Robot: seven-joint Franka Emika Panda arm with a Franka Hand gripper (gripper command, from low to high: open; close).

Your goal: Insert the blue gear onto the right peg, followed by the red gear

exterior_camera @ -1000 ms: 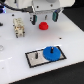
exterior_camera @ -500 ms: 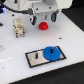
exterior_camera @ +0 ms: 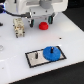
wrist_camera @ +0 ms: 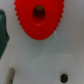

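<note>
Since the flat bright-blue toothed gear (exterior_camera: 50,52) already sits on the grey black-edged plate (exterior_camera: 34,60) at lower centre, the small red toothed disc (exterior_camera: 44,24) at upper centre is approached squarely. It lies flat, hub up (no long axis). The white gripper (exterior_camera: 42,16) is open.

Arm: white Franka body fills the upper middle; gripper (exterior_camera: 44,19) low over the table, fingers apart, open.
Red gear (exterior_camera: 44,24): on the white table (exterior_camera: 15,52), directly under the gripper, not hidden by it; contact unclear.
Plate (exterior_camera: 35,59): grey with black edge, lying toward the front.
Blue gear (exterior_camera: 50,52): sits on the plate's end toward the exterior view's right.
Other peg (exterior_camera: 39,53): thin, dark, upright, bare, beside the blue gear.
Beige block (exterior_camera: 18,27): toward the exterior view's left, apart from the plate.
</note>
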